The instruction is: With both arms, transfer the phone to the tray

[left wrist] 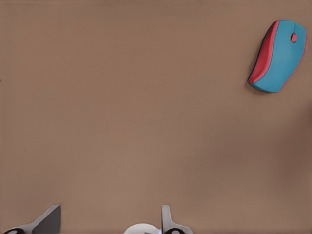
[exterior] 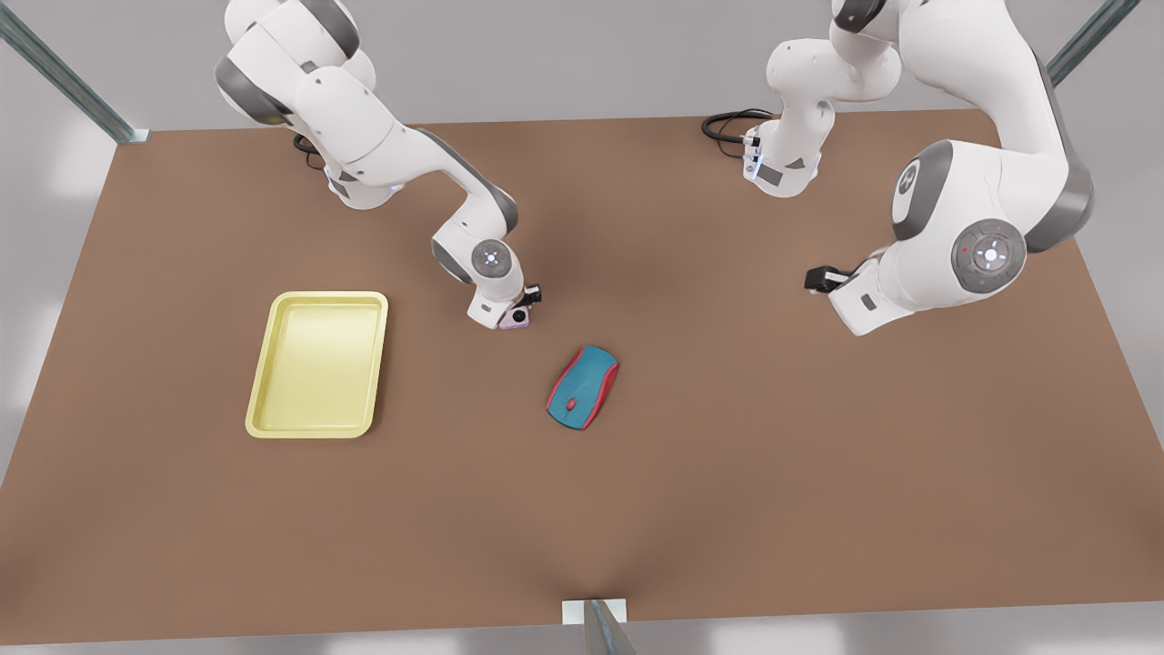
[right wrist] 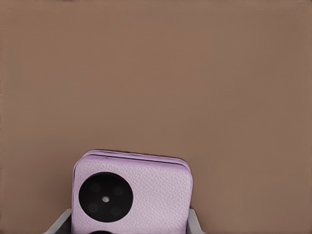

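The pale pink-lilac phone [exterior: 512, 317] hangs low over the table's middle, with my right gripper [exterior: 511, 314] shut on it, on the arm at the front view's left. In the right wrist view the phone [right wrist: 146, 195], with its round black camera ring, sits between the grey fingertips [right wrist: 61, 222]. The pale yellow tray [exterior: 318, 364] lies to the front view's left of it, with nothing in it. My left gripper [exterior: 837, 300] waits high on the front view's right. In its wrist view that gripper [left wrist: 107, 226] stands open with nothing between its fingers [left wrist: 48, 220].
A teal-and-red computer mouse [exterior: 583, 387] [left wrist: 280, 56] lies on the brown table, a little nearer the front edge than the held phone. Black cables [exterior: 727, 123] coil at the far arm base. Bare table separates the phone from the tray.
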### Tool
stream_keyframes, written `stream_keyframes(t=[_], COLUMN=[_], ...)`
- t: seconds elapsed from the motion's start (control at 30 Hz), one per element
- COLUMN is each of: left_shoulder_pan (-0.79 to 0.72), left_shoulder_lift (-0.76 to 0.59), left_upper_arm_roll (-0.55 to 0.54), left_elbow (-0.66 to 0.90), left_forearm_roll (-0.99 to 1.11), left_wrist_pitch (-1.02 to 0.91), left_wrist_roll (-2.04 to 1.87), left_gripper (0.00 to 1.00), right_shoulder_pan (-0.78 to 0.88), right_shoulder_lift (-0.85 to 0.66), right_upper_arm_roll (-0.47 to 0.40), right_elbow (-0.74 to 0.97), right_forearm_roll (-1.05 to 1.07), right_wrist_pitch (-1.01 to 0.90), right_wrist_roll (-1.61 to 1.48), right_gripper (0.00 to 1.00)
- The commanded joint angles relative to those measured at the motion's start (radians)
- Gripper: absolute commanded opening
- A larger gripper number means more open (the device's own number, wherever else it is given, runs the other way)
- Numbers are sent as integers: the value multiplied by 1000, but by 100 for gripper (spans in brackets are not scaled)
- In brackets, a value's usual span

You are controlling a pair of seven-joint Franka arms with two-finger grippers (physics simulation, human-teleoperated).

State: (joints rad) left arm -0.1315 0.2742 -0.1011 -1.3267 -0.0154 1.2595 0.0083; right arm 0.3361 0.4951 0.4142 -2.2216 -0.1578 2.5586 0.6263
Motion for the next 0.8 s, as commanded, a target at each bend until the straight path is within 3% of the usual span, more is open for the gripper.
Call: stream_keyframes(t=[0.0, 0.03, 0.17, 0.33, 0.47, 0.5, 0.53, 0.7, 0.77], left_shoulder_pan=[0, -2, 0, 0, 0, 0, 0, 24, 66], left_shoulder_lift=[0, 3, 10, 10, 8, 3, 3, -32, -46], left_upper_arm_roll=[-2, -2, -2, -3, -2, -2, 1, 40, 12], left_elbow=[1, 0, 0, 0, 0, 1, 4, 73, 35], left_forearm_roll=[-8, -11, -20, -23, -24, -23, -21, 34, 34], left_wrist_pitch=[3, 5, 6, 5, 5, 5, 5, 9, 57], left_wrist_roll=[12, 13, 13, 13, 13, 10, -1, -2, -2], left_gripper=[100, 100, 100, 100, 100, 100, 100, 100, 100], right_shoulder_pan=[-3, -14, -98, -196, -258, -261, -261, -259, -261], right_shoulder_lift=[-6, -27, -147, -219, -231, -233, -236, -239, -270], right_upper_arm_roll=[0, 0, -12, -313, -472, -472, -472, -469, -486], right_elbow=[3, 8, 46, 17, -35, -65, -72, -36, 235], right_forearm_roll=[-6, -5, 1, 12, 98, 98, 98, 110, 110], right_wrist_pitch=[3, -9, -170, -186, -222, -210, -210, -225, -340], right_wrist_roll=[-27, -19, -54, -551, -915, -916, -915, -824, -732], right_gripper=[70, 75, 76, 75, 76, 78, 100, 100, 100])
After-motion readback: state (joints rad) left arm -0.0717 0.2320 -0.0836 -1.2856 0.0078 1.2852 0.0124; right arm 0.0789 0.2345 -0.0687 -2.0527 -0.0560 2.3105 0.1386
